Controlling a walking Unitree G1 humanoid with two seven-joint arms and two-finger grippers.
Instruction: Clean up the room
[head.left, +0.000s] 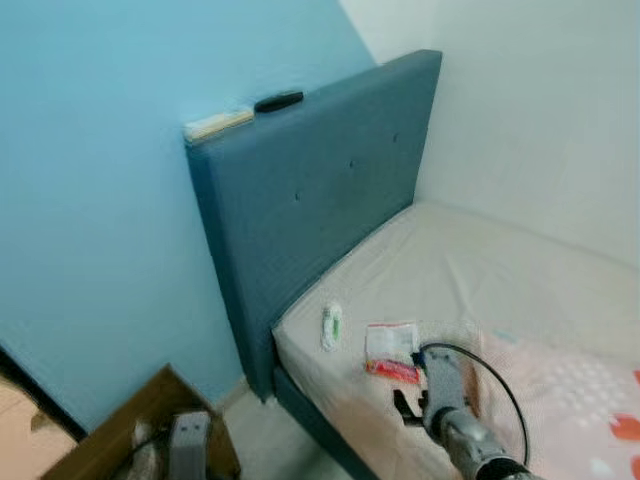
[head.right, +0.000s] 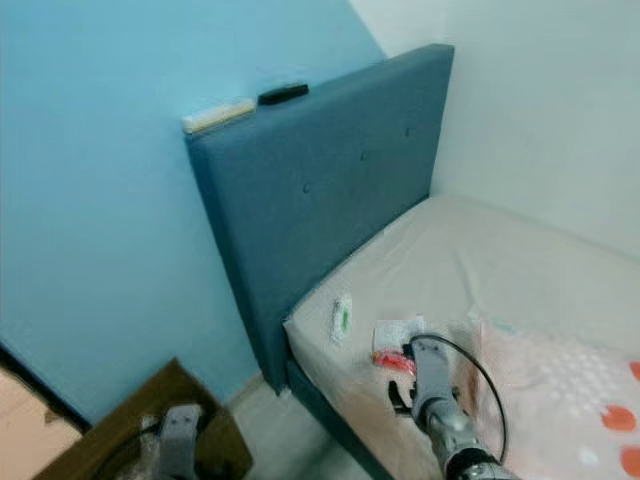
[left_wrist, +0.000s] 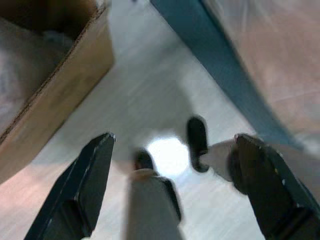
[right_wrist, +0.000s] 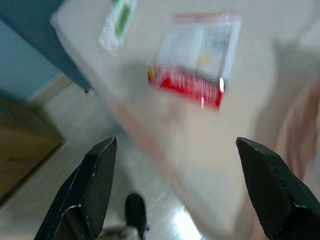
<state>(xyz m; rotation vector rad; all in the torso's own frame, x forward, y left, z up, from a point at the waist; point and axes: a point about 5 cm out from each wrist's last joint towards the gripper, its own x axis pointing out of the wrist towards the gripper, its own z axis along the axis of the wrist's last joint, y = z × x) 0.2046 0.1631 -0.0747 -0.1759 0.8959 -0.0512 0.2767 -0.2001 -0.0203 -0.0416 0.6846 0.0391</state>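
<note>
A dark blue padded headboard (head.left: 320, 190) stands against a light blue wall (head.left: 100, 200), which meets a white wall (head.left: 540, 110) at the corner behind the bed. On the headboard's top edge lie a flat pale thing (head.left: 218, 122) and, just beside it, a small black thing (head.left: 278, 101) (neither can be told more closely). The mattress (head.left: 480, 270) wears a pale cover, with a pink patterned blanket (head.left: 580, 390) at its near end, and pale flooring (left_wrist: 150, 95) runs between the bed frame and the wall
</note>
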